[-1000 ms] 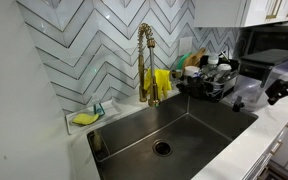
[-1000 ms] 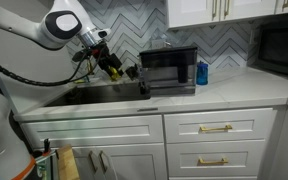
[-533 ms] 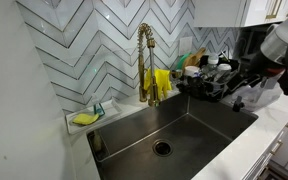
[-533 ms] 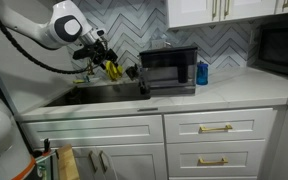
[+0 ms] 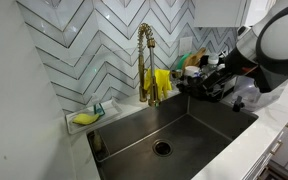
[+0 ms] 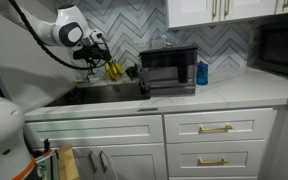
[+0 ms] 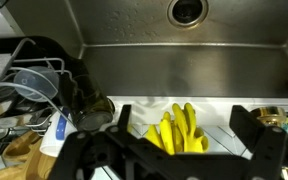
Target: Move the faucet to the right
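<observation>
Gold faucet (image 5: 142, 65); yellow gloves (image 7: 179, 130); grey-white chevron tiles (image 5: 74, 50); white cabinets (image 6: 104, 135).

Glossy brass faucet (image 5: 145, 60), brushed steel sink (image 5: 199, 125), glazed tiles (image 5: 79, 55)

My white arm (image 5: 276, 40) has swung much further in from the side, carrying my dark gripper (image 6: 102, 62) closer to the tall brass spring-coiled faucet (image 5: 145, 60).
</observation>
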